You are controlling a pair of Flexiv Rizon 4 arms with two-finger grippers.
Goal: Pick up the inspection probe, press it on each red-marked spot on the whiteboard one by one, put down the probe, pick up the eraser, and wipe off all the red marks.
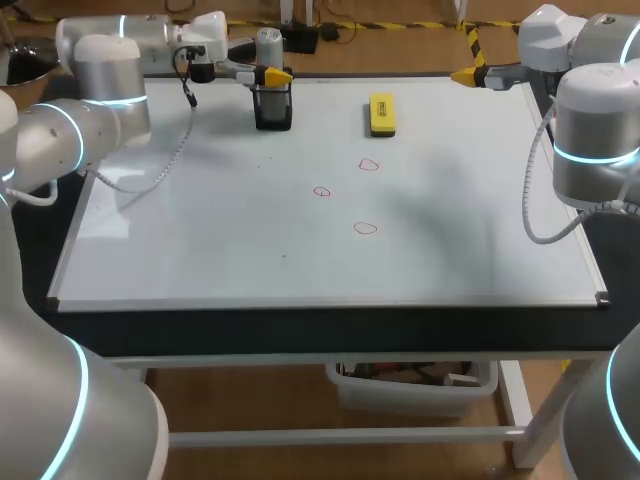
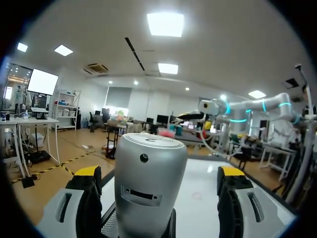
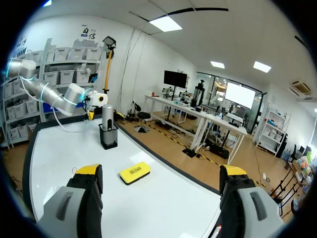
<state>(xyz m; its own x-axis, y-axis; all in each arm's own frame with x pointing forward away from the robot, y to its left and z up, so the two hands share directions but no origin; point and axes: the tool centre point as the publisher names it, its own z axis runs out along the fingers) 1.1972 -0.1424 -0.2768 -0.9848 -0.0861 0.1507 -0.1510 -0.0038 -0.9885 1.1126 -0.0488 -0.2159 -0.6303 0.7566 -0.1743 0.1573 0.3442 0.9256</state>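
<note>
Inspection probe (image 1: 268, 45): silver-grey cylinder, upright in a black holder (image 1: 272, 108) on the far part of the whiteboard (image 1: 200, 240), left of centre.
Probe in left wrist view: the probe (image 2: 148, 188) stands directly between the fingers, with its rounded top above the yellow tips.
Left gripper (image 1: 272, 72): level with the upper part of the probe, one finger on each side. Fingers spread wide; the left wrist view shows a gap between each finger (image 2: 87, 198) and the probe body, so nothing is gripped.
Eraser (image 1: 382, 114): yellow block lying flat on the whiteboard, to the right of the holder and well apart from it.
Red marks (image 1: 369, 165): three small outlines near the centre of the board, one nearest the eraser, one to the left (image 1: 321, 191), one closest to the near edge (image 1: 366, 228).
Right gripper (image 1: 468, 75): at the far right corner of the board, well apart from the eraser. Fingers wide apart in the right wrist view (image 3: 161, 178), holding nothing.
</note>
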